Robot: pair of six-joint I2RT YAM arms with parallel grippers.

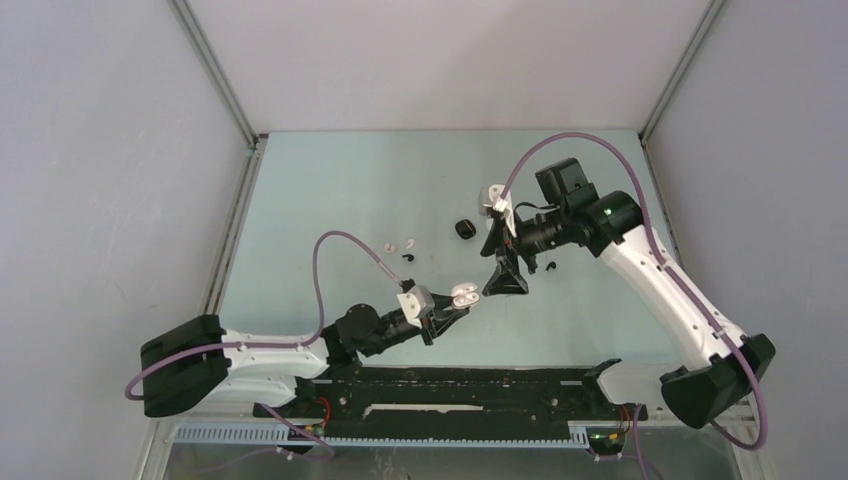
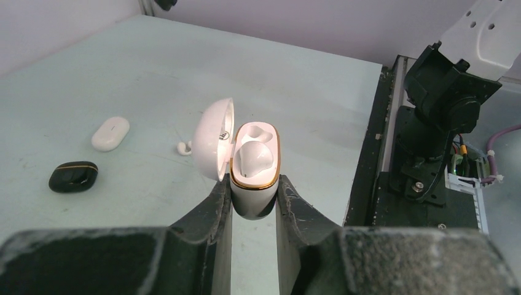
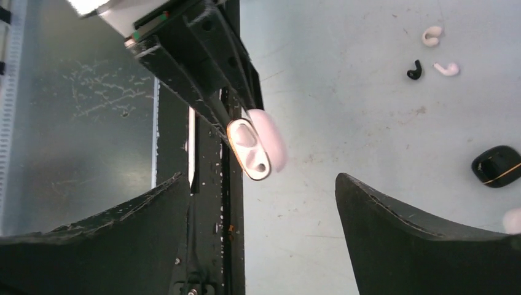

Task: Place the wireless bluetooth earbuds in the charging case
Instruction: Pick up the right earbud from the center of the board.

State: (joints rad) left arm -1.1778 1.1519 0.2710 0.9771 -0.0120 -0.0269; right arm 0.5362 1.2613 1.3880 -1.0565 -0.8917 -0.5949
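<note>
White with a gold rim, the charging case [image 2: 253,200] is clamped between the fingers of the left gripper [image 2: 254,187] and held above the table [image 2: 319,92]. Its lid [image 2: 213,138] is swung open to one side. Inside, the nearer well holds a rounded white shape that looks like a seated earbud [image 2: 252,158]; the farther well shows as a hollow.

The right gripper [image 1: 506,286] hangs just beyond the case with its jaws wide apart and nothing between them. From its wrist camera the open case shows between the two fingers, against the black rail [image 3: 209,203] at the table's near edge.

Farther out on the table lie two white earbuds [image 1: 392,244] close together, with a black earbud [image 1: 407,256] just beside them, all well apart from the held case. In the left wrist view one small white bud [image 2: 183,147] lies on the table just past the lid; whether it belongs to that pair cannot be told.

A black case [image 2: 73,176] with a gold line and a closed white case [image 2: 110,133] rest near each other on the table, clear of both grippers.
</note>
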